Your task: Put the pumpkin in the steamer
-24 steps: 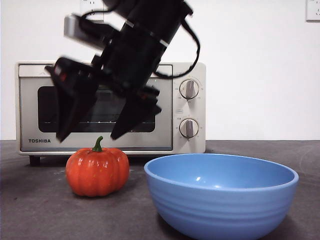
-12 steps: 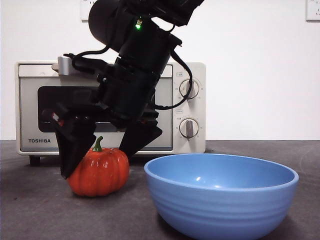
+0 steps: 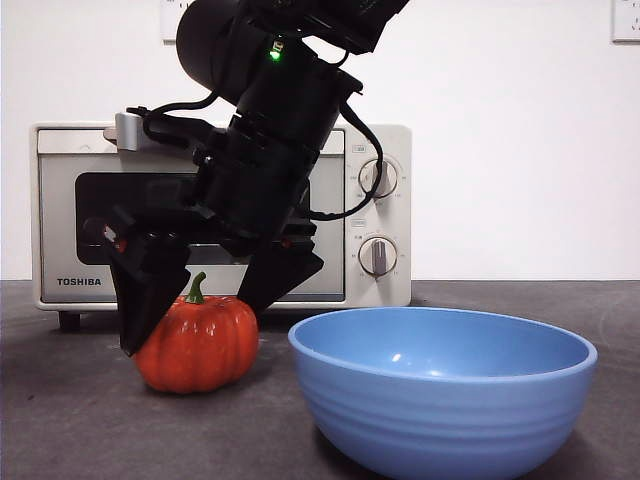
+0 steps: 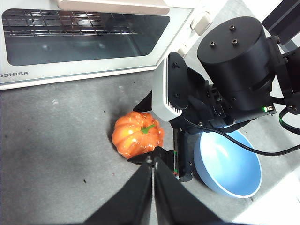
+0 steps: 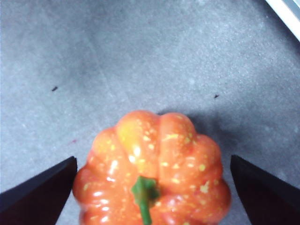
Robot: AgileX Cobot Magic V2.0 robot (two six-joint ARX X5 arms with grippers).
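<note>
Where the front view looks level across the dark grey table, I see a plain white wall behind and a wall socket at the upper corner. The steamer stands at the back edge of the table, its glass door closed, its two knobs on one side. A wide blue bowl sits at the near edge; what I can see of its inside holds nothing. The pumpkin rests on the table between the steamer and the bowl, outside both. My right gripper hangs over it from above, jaws spread, one on each side of the pumpkin, not clenched on it.

In the left wrist view, the left gripper shows its two jaws pressed together, holding nothing, well above the table. Below it I see the pumpkin on the bare grey surface, just beside the blue bowl, with the steamer door closed and its wire rack visible through the glass. The right gripper straddles the pumpkin.

In the right wrist view, the pumpkin lies between my right gripper's parted jaws, stem up, with a gap of grey table on each side.
</note>
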